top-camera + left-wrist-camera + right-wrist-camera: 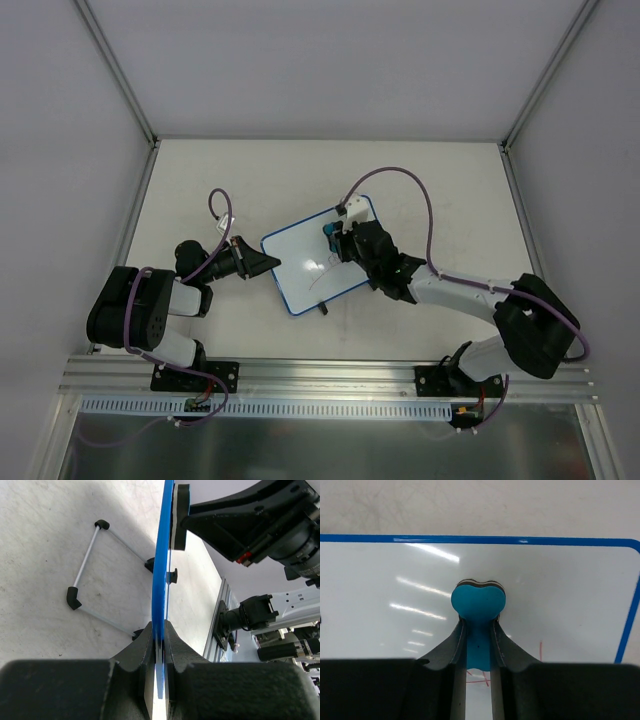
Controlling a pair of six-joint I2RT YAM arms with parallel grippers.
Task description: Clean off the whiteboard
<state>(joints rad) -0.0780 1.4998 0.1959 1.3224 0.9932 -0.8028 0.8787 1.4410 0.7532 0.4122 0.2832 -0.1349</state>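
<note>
The whiteboard [305,262], white with a thin blue rim, lies tilted at the table's middle. My left gripper [268,265] is shut on its left edge; in the left wrist view the blue rim [161,570] runs edge-on up from between the jaws of my left gripper [159,635]. My right gripper [338,240] is shut on the blue bone-shaped eraser [478,602] and holds its head against the board's white face [560,590]. Thin red lines [540,650] show on the board near the right fingers. The right gripper [478,630] stands over the board's upper right part.
A wire stand with black corner caps [82,575] sticks out behind the board. An aluminium rail [320,375] runs along the near table edge. Grey walls enclose the table on three sides. The right arm's cable [410,190] loops above the board.
</note>
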